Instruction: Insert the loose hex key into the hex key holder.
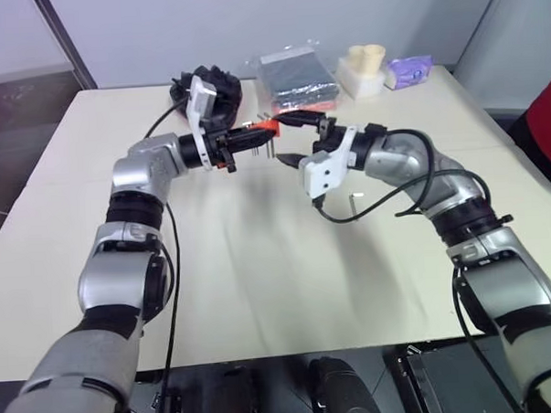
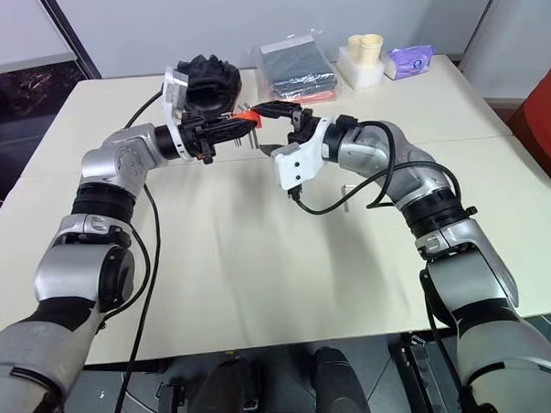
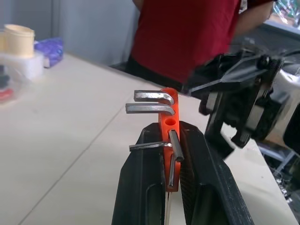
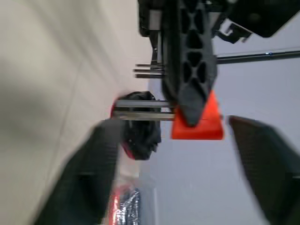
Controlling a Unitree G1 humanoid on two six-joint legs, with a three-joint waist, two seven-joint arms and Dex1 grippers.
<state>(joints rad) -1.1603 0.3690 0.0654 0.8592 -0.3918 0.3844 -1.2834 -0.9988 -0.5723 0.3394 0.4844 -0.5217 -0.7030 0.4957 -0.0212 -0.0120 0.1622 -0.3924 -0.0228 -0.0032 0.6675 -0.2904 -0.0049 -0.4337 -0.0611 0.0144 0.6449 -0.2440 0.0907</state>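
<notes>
Left gripper (image 1: 245, 140) is pinching the holder (image 1: 267, 127) above the table (image 1: 260, 280), right gripper (image 1: 295, 138) is standing spread beside it, and the key (image 1: 353, 203), lying below, looks light, stiff, slippery, best pinched mid-shank.

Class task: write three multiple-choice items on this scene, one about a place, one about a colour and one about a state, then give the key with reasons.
1. Where is the loose hex key? A in a cup; B lying on the table; C on the floor.
2. What colour is the hex key holder? A blue; B red-orange; C green.
3. How is the right claw? A open; B shut on a cable; C shut on a cloth.
Key: 1B, it lies flat on the tabletop; 2B, the block gripped in the left claw is red-orange; 3A, its fingers stand wide apart with nothing between them.
</notes>
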